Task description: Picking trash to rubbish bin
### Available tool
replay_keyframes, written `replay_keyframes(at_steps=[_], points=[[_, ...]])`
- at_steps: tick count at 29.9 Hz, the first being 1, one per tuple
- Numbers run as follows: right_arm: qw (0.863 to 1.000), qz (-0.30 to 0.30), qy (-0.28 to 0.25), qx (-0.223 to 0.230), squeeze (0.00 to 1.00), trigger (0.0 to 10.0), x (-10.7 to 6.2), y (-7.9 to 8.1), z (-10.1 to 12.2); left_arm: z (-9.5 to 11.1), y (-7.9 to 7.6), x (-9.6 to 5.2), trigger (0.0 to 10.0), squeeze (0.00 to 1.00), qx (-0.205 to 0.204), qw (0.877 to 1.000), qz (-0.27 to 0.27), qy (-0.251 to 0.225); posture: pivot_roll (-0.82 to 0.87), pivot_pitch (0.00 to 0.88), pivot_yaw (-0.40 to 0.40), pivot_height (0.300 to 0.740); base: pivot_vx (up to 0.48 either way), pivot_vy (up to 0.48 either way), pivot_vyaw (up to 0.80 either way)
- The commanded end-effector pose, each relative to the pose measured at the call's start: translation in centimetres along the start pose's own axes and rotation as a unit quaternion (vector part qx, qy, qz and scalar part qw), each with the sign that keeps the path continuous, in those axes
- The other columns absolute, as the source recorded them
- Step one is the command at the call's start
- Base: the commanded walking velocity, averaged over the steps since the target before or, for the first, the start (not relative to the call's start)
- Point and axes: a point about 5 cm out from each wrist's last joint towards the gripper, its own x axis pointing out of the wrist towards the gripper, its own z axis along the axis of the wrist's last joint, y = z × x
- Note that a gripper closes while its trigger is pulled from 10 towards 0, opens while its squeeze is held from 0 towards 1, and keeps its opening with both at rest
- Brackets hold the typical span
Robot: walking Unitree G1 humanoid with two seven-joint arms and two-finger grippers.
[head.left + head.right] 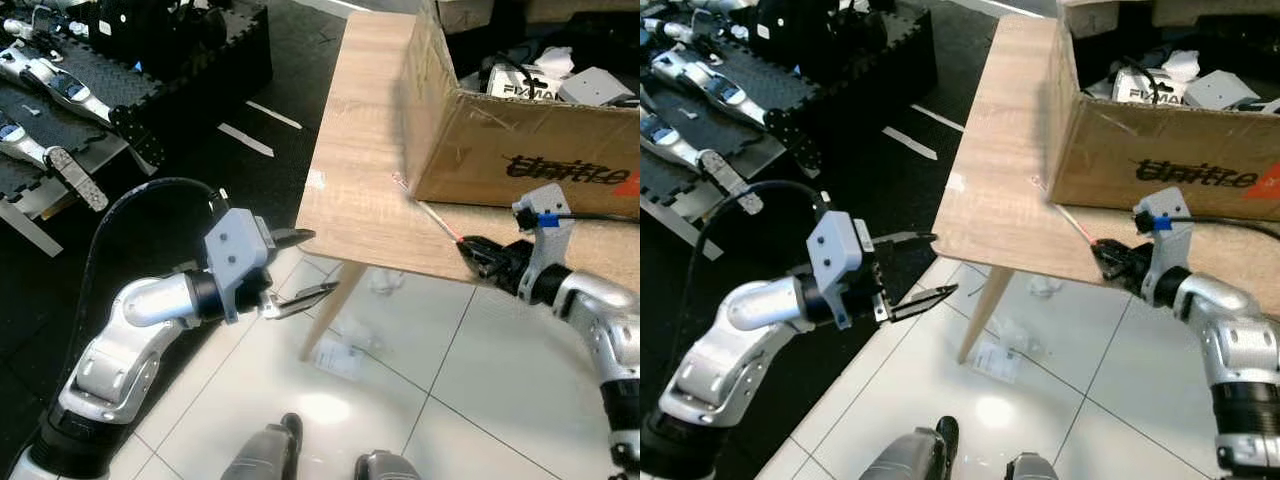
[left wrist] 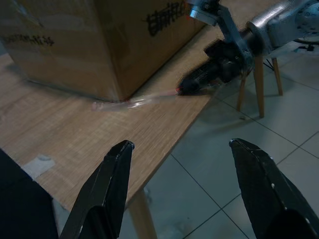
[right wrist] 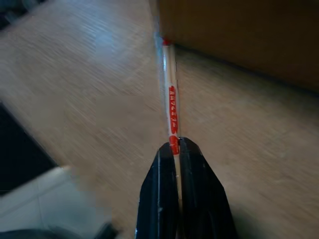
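Before you stands a light wooden table (image 1: pixel 365 150) on slanted legs, its near corner jutting over a floor that is white tile close to the robot and dark mat farther left. On the table's right part sits a large open cardboard box (image 1: pixel 520 150) with dark lettering on its side and white and grey packaged items inside. On the tiles under the table lie a few scraps of white paper or wrapper (image 1: pixel 340 358). At the upper left, on the dark mats, you can see spare silver robot parts (image 1: pixel 50 85) laid out. Your left gripper (image 1: pixel 300 268) hangs in the air just off the table's near corner, above the tiles, touching nothing; its two black fingers (image 2: pixel 102 191) are spread wide, and the wrist view looks between them at the table edge and the box. Your right gripper (image 1: pixel 478 256) is at the table's front edge, just beside the box's lower front corner, with its fingers (image 3: pixel 162 199) pressed together on the near end of the task's thing: a long, thin chopstick wrapper (image 3: pixel 170 97), pale and translucent with red print. The wrapper lies along the tabletop, running from the gripper's tips up toward the bottom corner of the box, where its far end (image 2: pixel 102 105) rests close against the cardboard. Whether that end touches the box you cannot tell.
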Motion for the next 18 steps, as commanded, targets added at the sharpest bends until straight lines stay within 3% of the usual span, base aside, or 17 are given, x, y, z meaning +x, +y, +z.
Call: replay_keyframes(at_steps=[1, 4, 8, 9, 13, 14, 15, 18], points=[[0.998, 0.06, -0.022, -0.001, 0.0, 0.0, 0.4, 1.7, -0.1, -0.3, -0.2, 0.1, 10.0, 0.0, 0.003, 1.0, -0.008, 0.008, 0.0, 0.276, 0.063, 0.74, 0.0, 0.0, 0.0], [0.988, 0.136, -0.08, -0.009, 0.0, 0.0, 0.2, 3.9, 1.3, -0.3, -0.1, 0.2, 10.0, 0.0, 0.005, 1.0, -0.006, 0.006, 0.0, 0.27, 0.06, 0.74, 0.0, 0.0, 0.0], [0.979, 0.172, -0.108, -0.014, 0.0, 0.0, 0.2, 5.0, 2.2, -0.3, 0.0, 0.2, 10.0, 0.0, 0.007, 1.0, -0.005, 0.005, 0.0, 0.263, 0.057, 0.74, 0.0, 0.0, 0.0], [0.979, 0.172, -0.108, -0.014, 0.0, 0.0, 0.2, 5.0, 2.2, -0.3, 0.0, 0.2, 10.0, 0.0, 0.007, 1.0, -0.005, 0.005, 0.0, 0.263, 0.057, 0.74, 0.0, 0.0, 0.0], [0.97, 0.127, -0.205, -0.039, 0.0, 0.0, -0.1, 4.4, 5.5, -0.2, 0.1, 0.4, 10.0, 0.0, 0.009, 1.0, -0.001, 0.0, 0.0, 0.249, 0.053, 0.74, 0.0, 0.0, 0.0], [0.97, 0.127, -0.205, -0.039, 0.0, 0.0, -0.1, 4.4, 5.5, -0.2, 0.1, 0.4, 10.0, 0.0, 0.009, 1.0, -0.001, 0.0, 0.0, 0.249, 0.053, 0.74, 0.0, 0.0, 0.0], [0.955, 0.105, -0.271, -0.052, 0.0, 0.0, -1.1, 4.2, 8.3, -0.1, 0.3, 0.5, 10.0, 0.0, 0.01, 1.0, 0.004, -0.008, -0.01, 0.235, 0.049, 0.74, 0.0, 0.0, 0.0], [0.948, 0.1, -0.298, -0.059, 0.0, 0.0, -1.6, 4.3, 9.5, -0.1, 0.5, 0.7, 10.0, 0.0, 0.011, 1.0, 0.009, -0.014, -0.02, 0.23, 0.045, 0.74, 0.0, 0.0, 0.0]])
